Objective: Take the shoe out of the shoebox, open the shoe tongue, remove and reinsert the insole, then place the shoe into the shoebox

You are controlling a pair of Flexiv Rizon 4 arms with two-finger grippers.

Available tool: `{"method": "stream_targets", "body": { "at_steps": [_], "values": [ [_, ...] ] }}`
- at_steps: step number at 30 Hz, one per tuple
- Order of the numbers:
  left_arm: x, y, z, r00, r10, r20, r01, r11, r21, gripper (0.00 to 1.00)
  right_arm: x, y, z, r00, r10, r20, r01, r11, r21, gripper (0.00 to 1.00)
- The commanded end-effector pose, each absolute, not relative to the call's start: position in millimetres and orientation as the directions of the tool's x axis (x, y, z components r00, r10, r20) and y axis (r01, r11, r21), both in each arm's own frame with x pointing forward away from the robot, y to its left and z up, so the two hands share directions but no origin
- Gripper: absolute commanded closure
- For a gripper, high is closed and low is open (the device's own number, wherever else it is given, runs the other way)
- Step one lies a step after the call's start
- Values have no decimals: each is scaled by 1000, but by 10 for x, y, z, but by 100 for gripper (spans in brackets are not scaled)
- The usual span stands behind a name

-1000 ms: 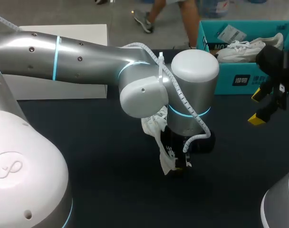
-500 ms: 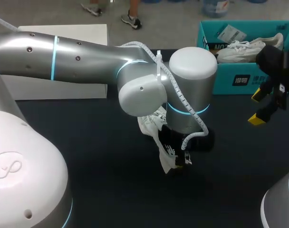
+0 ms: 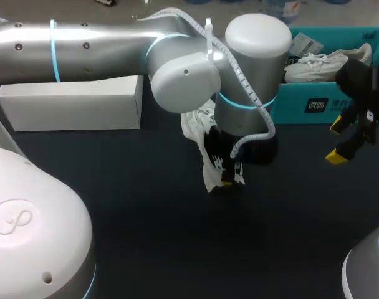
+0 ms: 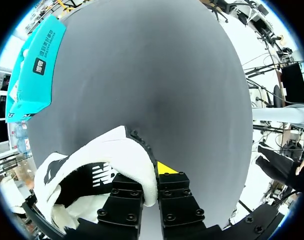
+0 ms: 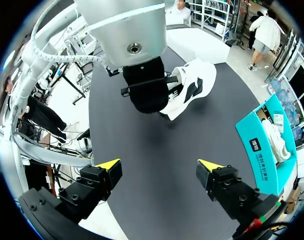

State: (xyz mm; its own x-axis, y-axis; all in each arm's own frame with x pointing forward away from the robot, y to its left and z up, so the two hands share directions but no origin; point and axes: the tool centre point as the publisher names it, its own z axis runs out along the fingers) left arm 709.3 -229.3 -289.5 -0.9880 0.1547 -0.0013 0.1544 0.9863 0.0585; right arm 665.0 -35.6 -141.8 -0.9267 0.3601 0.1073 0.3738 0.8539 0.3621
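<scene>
My left gripper [image 4: 156,174] is clamping the rim of the white shoe [image 4: 92,167], which is hanging over the middle of the table [image 3: 146,237]. Compared with a second ago, I am carrying it higher and toward the far edge, so the tongue and insole steps look done, with the return to the shoebox under way. My right gripper [image 5: 159,172] is staying put, spread and empty, beside the teal shoebox [image 3: 314,106] at the far right corner. The dark, matte table is also carrying a white box [image 3: 71,103] at the far left.

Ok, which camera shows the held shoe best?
Left wrist view: the shoe shows large, clamped in the left pincer. Right wrist view shows it smaller, side-on; head view mostly hides it behind the left arm.
</scene>
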Motion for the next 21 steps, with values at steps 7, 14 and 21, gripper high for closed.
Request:
{"method": "stream_targets", "body": {
  "at_steps": [7,14,21],
  "values": [
    [7398,-2033,-2194,-990,142,7,142,990,21,100,6672,-349,-1425,-927,359,110,374,855,358,0],
    [7464,-1988,-1864,-985,170,20,170,985,-21,100,6672,-349,-1425,-927,359,110,374,855,358,0],
    [7455,-1960,-1674,-989,149,-11,149,987,-67,100,6672,-349,-1425,-927,359,110,374,855,358,0]
  ]
}}
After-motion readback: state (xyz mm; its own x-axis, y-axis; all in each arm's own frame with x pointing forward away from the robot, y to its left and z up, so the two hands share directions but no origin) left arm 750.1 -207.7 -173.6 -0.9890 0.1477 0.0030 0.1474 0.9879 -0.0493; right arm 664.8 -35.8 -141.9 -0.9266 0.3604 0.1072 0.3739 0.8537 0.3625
